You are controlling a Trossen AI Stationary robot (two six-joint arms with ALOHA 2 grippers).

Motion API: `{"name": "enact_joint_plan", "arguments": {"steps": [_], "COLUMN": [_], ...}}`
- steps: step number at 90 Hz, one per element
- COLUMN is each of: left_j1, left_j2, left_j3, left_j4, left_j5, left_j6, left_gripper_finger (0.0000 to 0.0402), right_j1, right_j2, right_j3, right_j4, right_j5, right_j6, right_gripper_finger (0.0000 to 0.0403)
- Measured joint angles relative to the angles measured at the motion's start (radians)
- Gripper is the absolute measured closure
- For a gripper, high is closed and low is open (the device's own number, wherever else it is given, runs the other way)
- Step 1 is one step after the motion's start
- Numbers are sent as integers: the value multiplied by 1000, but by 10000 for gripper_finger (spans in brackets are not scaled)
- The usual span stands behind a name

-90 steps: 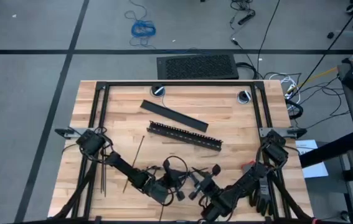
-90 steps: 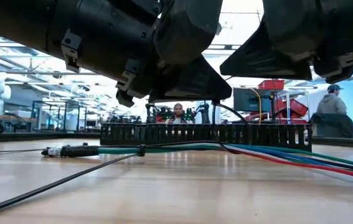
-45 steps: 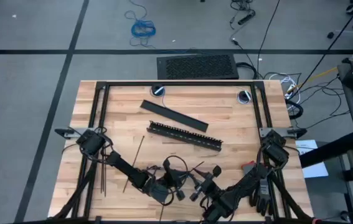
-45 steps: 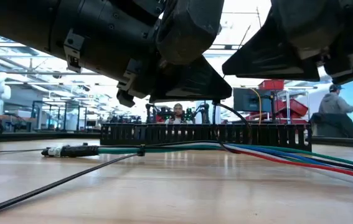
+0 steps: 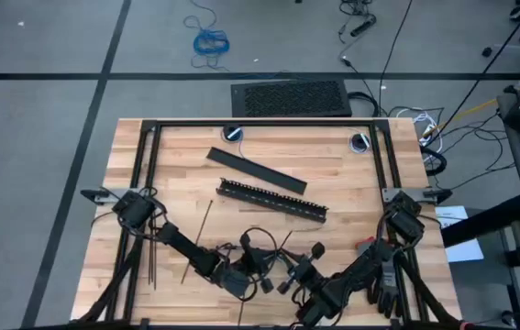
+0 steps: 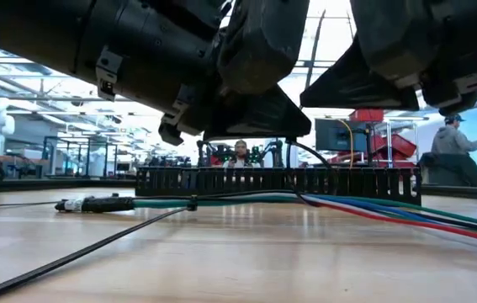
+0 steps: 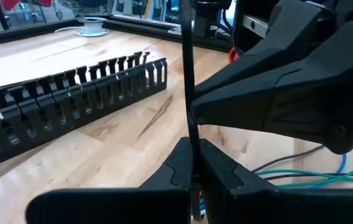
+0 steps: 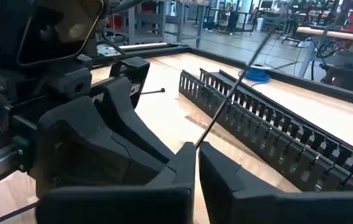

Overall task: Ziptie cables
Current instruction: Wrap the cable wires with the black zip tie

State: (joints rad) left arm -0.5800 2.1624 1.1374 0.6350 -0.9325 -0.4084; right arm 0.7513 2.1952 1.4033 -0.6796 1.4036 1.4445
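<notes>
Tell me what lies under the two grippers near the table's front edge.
In the low view, a bundle of thin green, blue and red cables runs across the wooden table beneath them. The high view hides it under the arms.

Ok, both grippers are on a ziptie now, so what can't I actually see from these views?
- High view: the cables and both grippers' tips are hidden under the arms at the table's near edge.
- Low view: the left gripper and right gripper are cut off by the top edge, so their grip does not show.
- Wrist views: each gripper is shut on a ziptie, but its ends run out of frame, so whether it loops the cables is unknown.
</notes>
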Motion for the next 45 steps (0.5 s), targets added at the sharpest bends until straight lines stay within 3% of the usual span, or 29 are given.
{"name": "enact_joint_plan", "arguments": {"steps": [45], "left_j1": [2], "left_j2": [-1], "left_j3": [0], "left_j4": [-6], "left_j5": [26], "left_j6": [-2], "left_gripper_finger": [385], "right_j1": [-29], "right_j2": [-31], "right_j3": [0], "right_j4": [-1], "right_j5": [-18], "right_j6": [-103], "right_gripper_finger": [401]}}
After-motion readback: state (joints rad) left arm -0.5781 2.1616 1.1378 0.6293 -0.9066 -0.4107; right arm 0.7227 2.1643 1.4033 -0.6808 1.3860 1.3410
